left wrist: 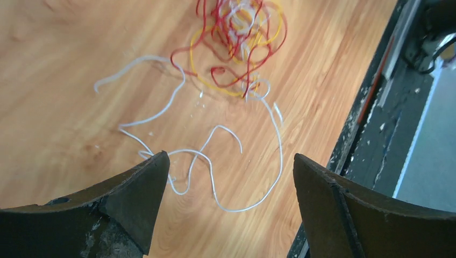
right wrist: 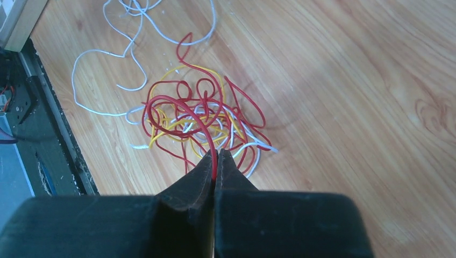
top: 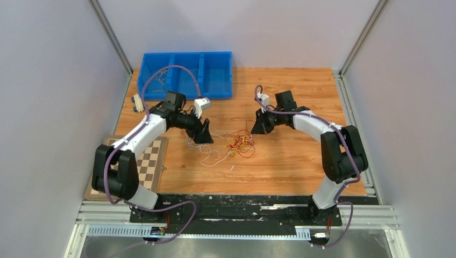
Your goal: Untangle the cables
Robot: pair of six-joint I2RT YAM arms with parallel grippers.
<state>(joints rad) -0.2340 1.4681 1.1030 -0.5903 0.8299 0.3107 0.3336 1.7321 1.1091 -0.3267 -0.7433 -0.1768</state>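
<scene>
Cables (right wrist: 204, 121): one red strand (right wrist: 188, 107) clamped by the closed right hand (right wrist: 215, 161); left hand (left wrist: 231, 164) spread, empty, beside them; slow outward pull advised.

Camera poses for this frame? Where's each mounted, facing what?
Top external: above and behind the robot, looking down at the table; left arm and right arm show.
Left wrist: on the left arm, looking past the open left gripper at white cables.
Right wrist: behind the shut right gripper, pinching a red cable.
Shared: both wrists see the red-yellow tangle.
</scene>
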